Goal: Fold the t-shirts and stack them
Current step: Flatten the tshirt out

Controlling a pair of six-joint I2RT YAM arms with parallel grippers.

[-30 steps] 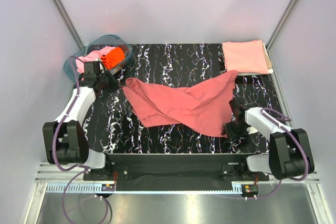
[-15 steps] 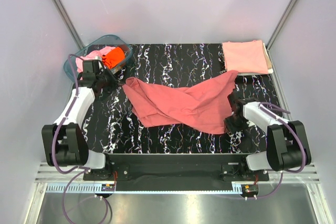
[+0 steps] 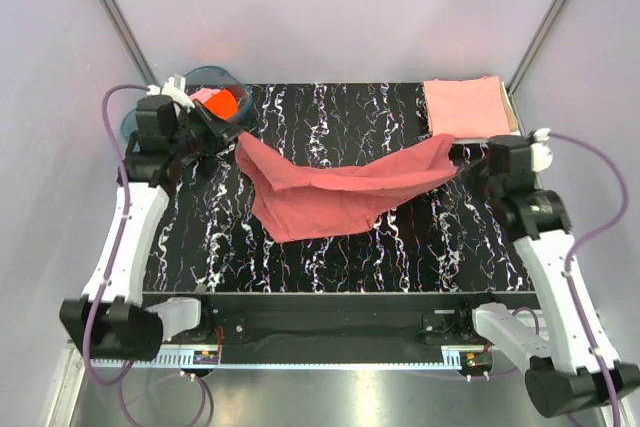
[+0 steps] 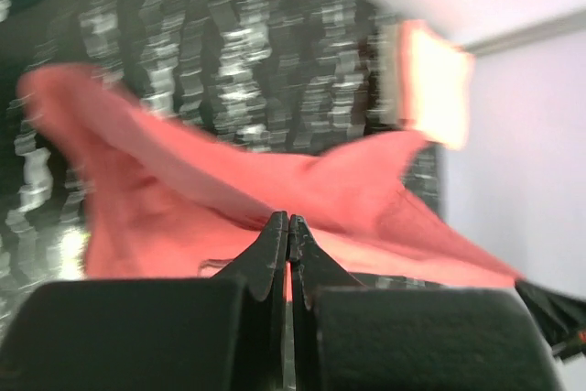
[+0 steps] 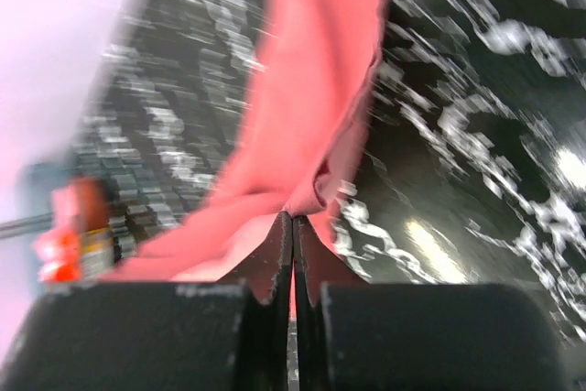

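Observation:
A brick-red t-shirt (image 3: 335, 192) hangs between my two grippers partly lifted off the black marbled table (image 3: 330, 247), its middle sagging. My left gripper (image 3: 232, 139) is shut on the shirt's left corner; in the left wrist view (image 4: 289, 219) cloth (image 4: 229, 199) is pinched in the closed jaws. My right gripper (image 3: 457, 155) is shut on the right corner; in the right wrist view (image 5: 293, 217) the cloth (image 5: 302, 116) runs away from the closed jaws. A folded salmon-pink t-shirt (image 3: 467, 107) lies at the far right corner, also in the left wrist view (image 4: 432, 84).
A teal tub (image 3: 205, 77) at the far left holds a pink t-shirt (image 3: 203, 96) and a bright orange t-shirt (image 3: 225, 104); the orange one also shows in the right wrist view (image 5: 69, 226). Metal frame posts rise at both back corners.
Both grippers have risen and pulled apart, lifting part of the red t-shirt off the table. The right gripper closed on the shirt's near right corner and carried it up.

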